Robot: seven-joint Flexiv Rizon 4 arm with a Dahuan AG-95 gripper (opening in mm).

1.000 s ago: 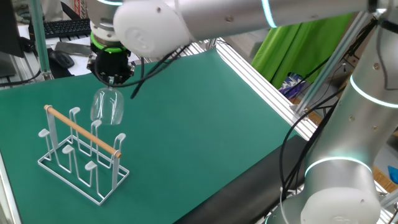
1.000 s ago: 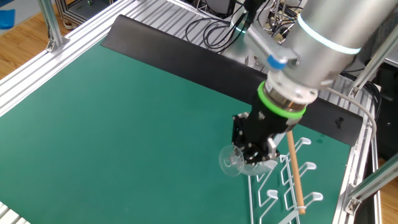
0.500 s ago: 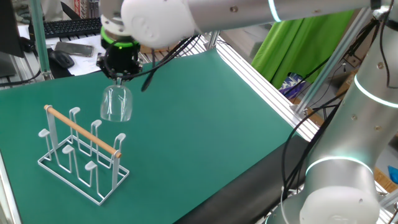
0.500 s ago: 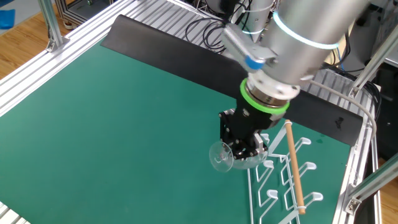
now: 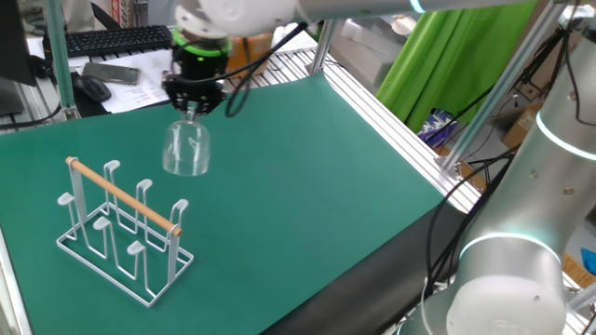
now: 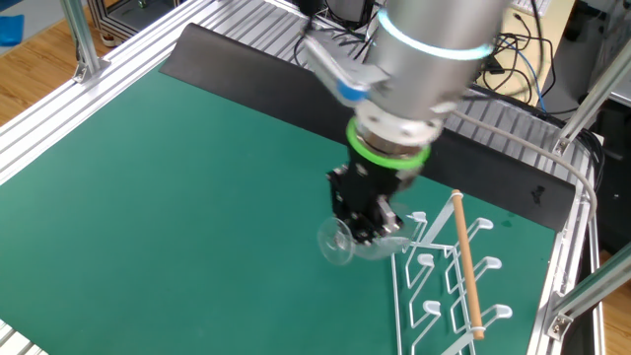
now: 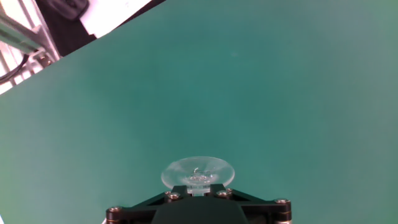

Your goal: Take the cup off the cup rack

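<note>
The pincer [image 5: 193, 102] grips the wine glass [image 5: 186, 149] by its stem, bowl level and out to one side of the fingers, clear of the cup rack [image 5: 121, 233] lower and off to one side. Risk: the smooth thin stem could slip, dropping the glass onto the bench [image 5: 307, 186].

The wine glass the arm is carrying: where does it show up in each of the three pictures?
One fixed view: the cup is held on its side in the gripper, upper left, above and right of the cup rack.
The other fixed view: cup at centre, left of the rack.
Hand view: cup at bottom centre; rack not in view.
Shared landmark: the green mat.
</note>
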